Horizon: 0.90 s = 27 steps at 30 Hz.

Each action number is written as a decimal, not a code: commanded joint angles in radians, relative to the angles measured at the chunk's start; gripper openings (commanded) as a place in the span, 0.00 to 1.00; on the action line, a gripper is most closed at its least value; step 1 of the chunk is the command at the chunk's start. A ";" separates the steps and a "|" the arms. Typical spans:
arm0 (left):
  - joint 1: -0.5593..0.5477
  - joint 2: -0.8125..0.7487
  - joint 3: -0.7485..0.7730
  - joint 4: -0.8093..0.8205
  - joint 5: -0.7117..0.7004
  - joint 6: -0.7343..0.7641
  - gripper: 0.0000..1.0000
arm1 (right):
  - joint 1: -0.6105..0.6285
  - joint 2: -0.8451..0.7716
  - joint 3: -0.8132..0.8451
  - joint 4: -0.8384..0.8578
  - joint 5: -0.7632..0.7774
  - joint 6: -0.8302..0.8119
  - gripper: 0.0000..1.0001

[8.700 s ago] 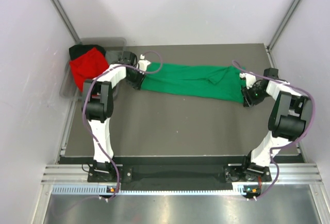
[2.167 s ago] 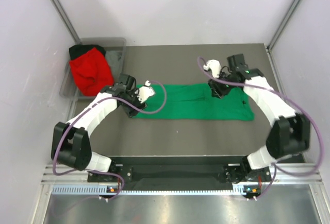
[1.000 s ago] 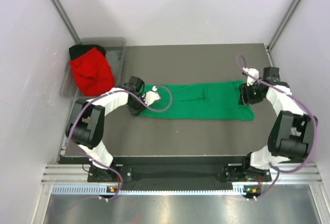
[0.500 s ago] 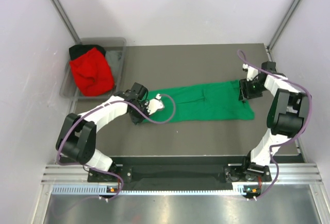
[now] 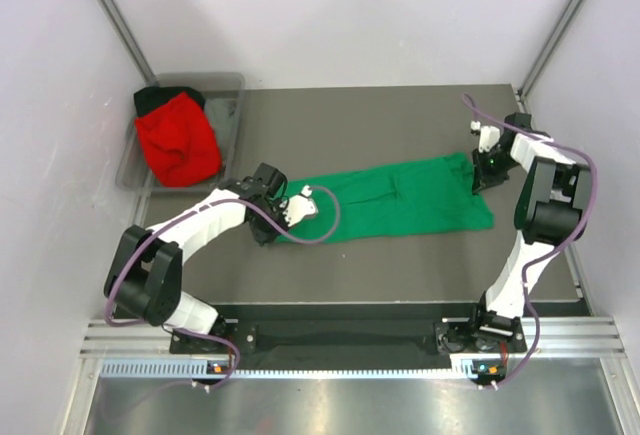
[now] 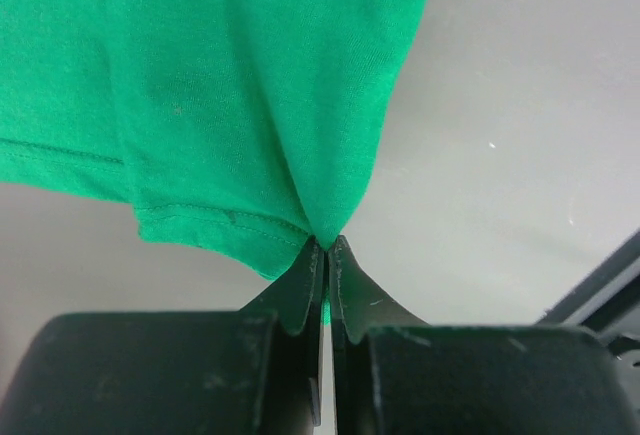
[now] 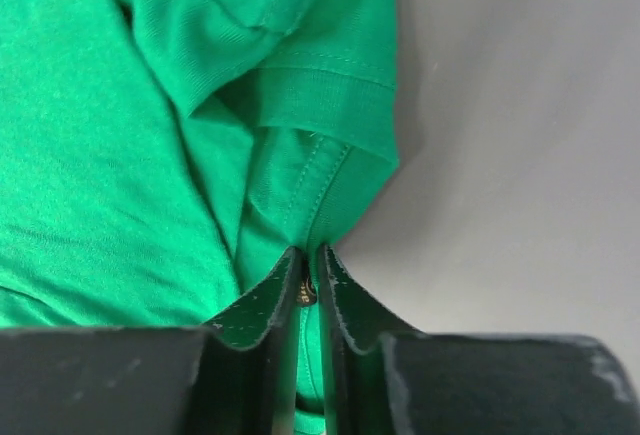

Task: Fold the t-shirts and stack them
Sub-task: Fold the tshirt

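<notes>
One green shirt (image 5: pixel 400 200): we see it stretched flat at centre, 9 to 3 o'clock.
Bin (image 5: pixel 228 120): 10 o'clock corner.
Red shirt (image 5: pixel 178 140): bunched in bin.
Black shirt (image 5: pixel 150 98): peeking out at bin's 11 o'clock.
Left gripper (image 6: pixel 322 245): jaws clamped on green shirt's 9 o'clock end.
Right gripper (image 7: pixel 310 255): jaws clamped on its 3 o'clock end.
</notes>
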 commanded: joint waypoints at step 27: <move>-0.500 0.369 0.382 -0.204 0.218 -0.187 0.00 | 0.402 0.613 1.007 0.292 0.280 -0.143 0.01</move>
